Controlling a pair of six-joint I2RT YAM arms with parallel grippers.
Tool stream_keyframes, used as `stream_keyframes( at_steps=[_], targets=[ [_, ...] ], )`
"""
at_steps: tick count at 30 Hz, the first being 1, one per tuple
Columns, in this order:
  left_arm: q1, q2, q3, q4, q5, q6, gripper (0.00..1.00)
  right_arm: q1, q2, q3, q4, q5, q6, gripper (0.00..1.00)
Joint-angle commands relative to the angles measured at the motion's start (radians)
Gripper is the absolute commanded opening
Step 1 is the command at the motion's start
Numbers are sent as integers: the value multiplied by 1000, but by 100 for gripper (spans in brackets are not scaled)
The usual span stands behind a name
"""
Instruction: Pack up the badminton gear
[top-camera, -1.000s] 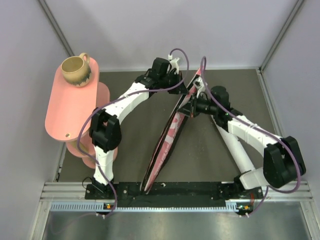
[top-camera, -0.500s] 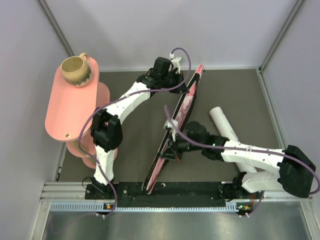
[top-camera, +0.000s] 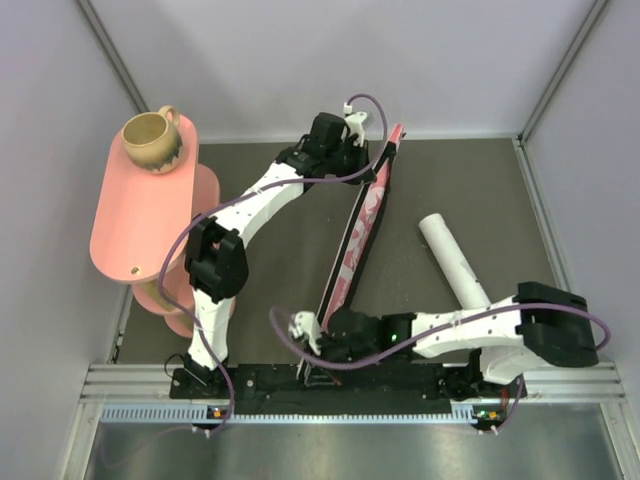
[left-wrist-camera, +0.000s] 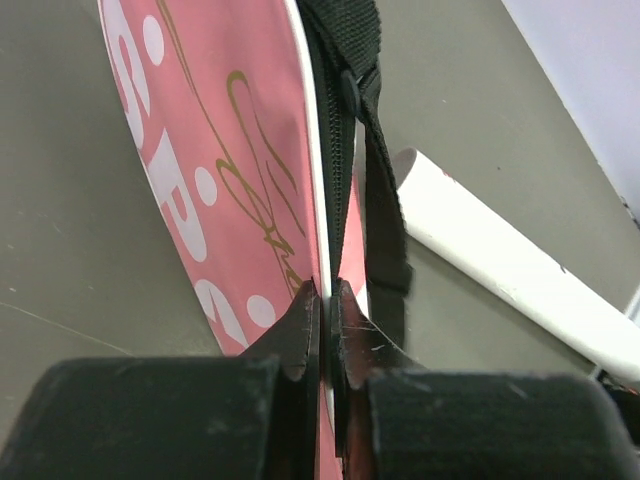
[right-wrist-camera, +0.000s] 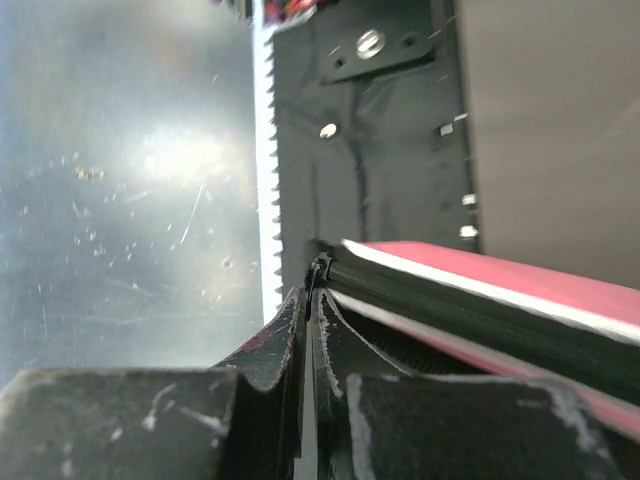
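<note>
Right gripper (right-wrist-camera: 311, 300) slid to bag (top-camera: 358, 235) near end; left gripper (left-wrist-camera: 327, 300) clamps it

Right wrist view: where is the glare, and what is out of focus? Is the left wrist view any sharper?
Right wrist view: strong glare on the metal plate at left; the right gripper's fingers blurred, pink bag slightly soft. Left wrist view: no glare, lettering sharp, left gripper's fingers dark and blurred, white tube slightly soft. Top view: evenly lit.
</note>
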Motion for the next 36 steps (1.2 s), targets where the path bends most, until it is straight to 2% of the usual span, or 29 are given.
stream_keyframes(
  at_steps=[1, 4, 8, 9, 10, 11, 12, 13, 14, 15, 16, 18, 19, 22, 26, 28, 34, 36],
  targets=[
    [30, 35, 60, 149, -163, 98, 0, 128, 81, 55, 60, -122, -5, 0],
    [31, 41, 79, 137, -197, 116, 0, 133, 107, 75, 43, -149, -15, 0],
    [31, 40, 118, 85, -211, 129, 0, 119, 38, 74, 9, -57, -20, 0],
    [30, 29, 110, 77, -222, 135, 0, 110, 1, 65, 20, -35, -11, 7],
    [27, 15, 81, 75, -254, 141, 0, 99, -38, 42, 26, 50, 3, 16],
    [19, -9, 72, 68, -274, 149, 0, 77, -130, 26, 30, 86, 20, 30],
    [14, -17, 67, 27, -306, 164, 0, 67, -178, 14, 29, 133, 24, 36],
    [8, -23, 70, 5, -359, 172, 0, 63, -227, -1, -9, 288, 30, 43],
    [-8, -35, 67, -13, -376, 179, 0, 62, -332, -9, -29, 375, 34, 51],
    [-18, -41, 60, -35, -433, 199, 0, 62, -377, -20, -93, 549, 31, 53],
    [-41, -49, 54, -40, -503, 210, 0, 59, -429, -21, -130, 648, 49, 60],
    [-65, -49, 50, -41, -556, 242, 0, 17, -558, -20, -237, 864, 95, 65],
    [-85, -41, 55, -50, -585, 250, 0, -14, -598, -21, -337, 897, 157, 68],
    [-119, -11, 101, -69, -657, 253, 0, -137, -759, -60, -405, 885, 167, 68],
    [-136, 35, 142, -70, -619, 229, 3, -187, -895, -80, -501, 933, 169, 71],
    [-136, 63, 156, -87, -662, 212, 9, -189, -910, -72, -534, 939, 182, 72],
    [-128, 80, 135, -133, -820, 213, 11, -191, -872, -92, -577, 924, 236, 73],
    [-125, 65, 109, -133, -837, 216, 21, -192, -858, -104, -579, 945, 250, 73]
  ],
)
